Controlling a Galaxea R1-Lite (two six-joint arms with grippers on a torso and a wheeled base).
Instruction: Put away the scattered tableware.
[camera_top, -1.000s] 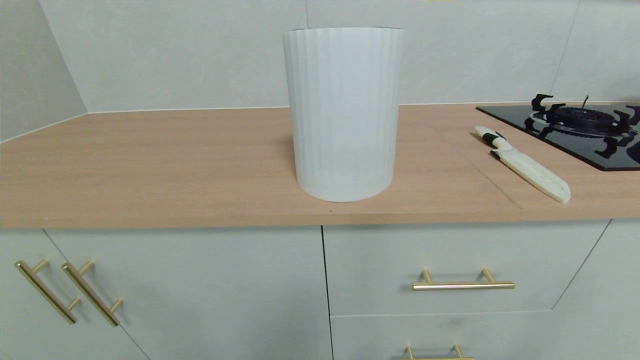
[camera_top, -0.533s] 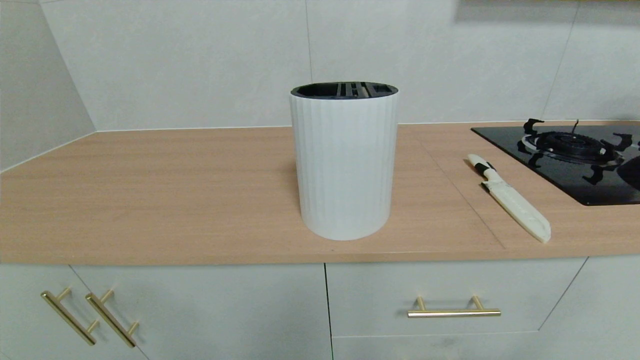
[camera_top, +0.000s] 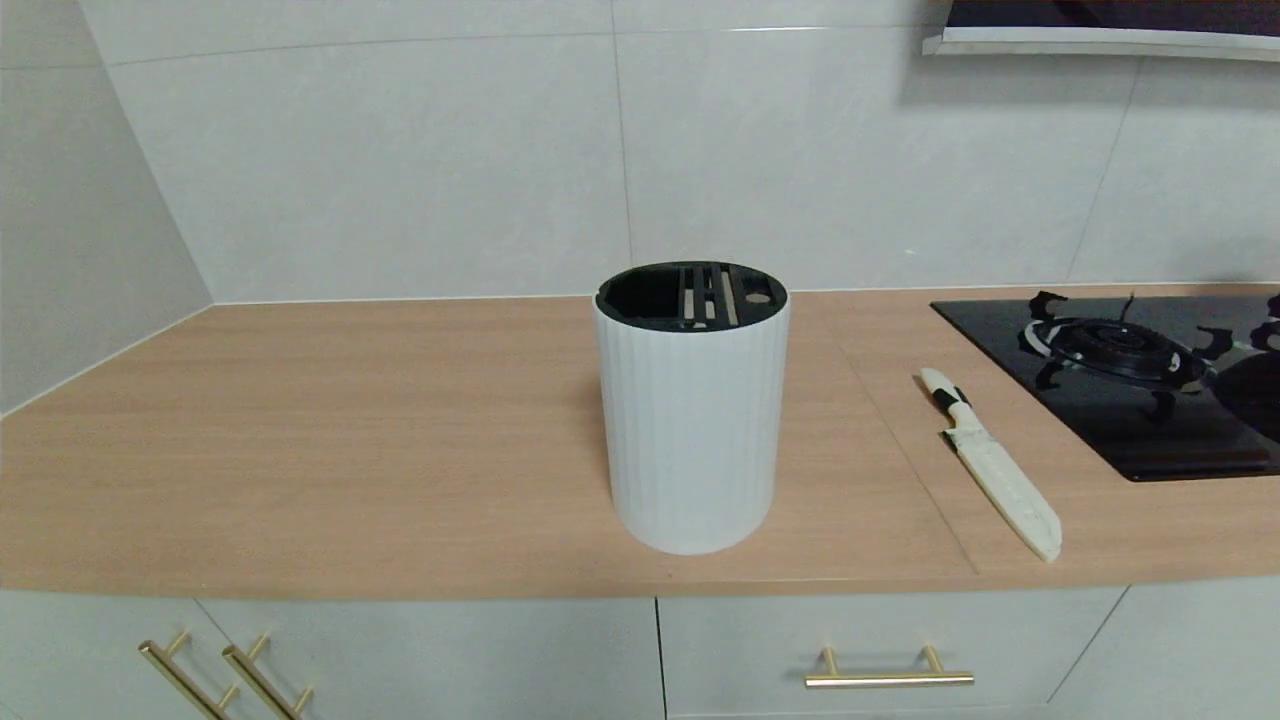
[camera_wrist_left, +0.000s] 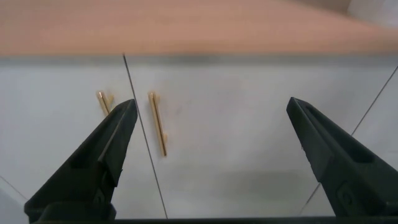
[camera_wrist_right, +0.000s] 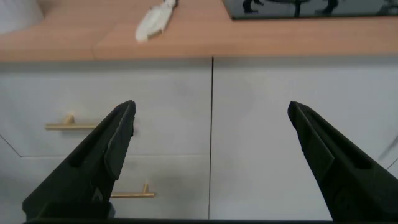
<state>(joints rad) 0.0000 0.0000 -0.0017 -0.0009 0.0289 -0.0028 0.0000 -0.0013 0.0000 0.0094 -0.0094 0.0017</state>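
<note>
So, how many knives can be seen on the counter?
1. The knife lies flat on the counter, between the white holder and the stove, touching neither. No handle sticks out of the holder's slots; their depth is hidden.

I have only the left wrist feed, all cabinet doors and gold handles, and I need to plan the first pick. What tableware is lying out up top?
Observer: One knife lies flat on the counter, its blade tip toward the front edge.
Operator: Where could it go?
Observer: A white ribbed holder with a black slotted top stands upright to the knife's left, apart from it.
Operator: Which arm is better placed?
Observer: Probably the right. The right gripper is open, facing the drawer fronts below the counter edge, with the knife's tip just beyond that edge.
</note>
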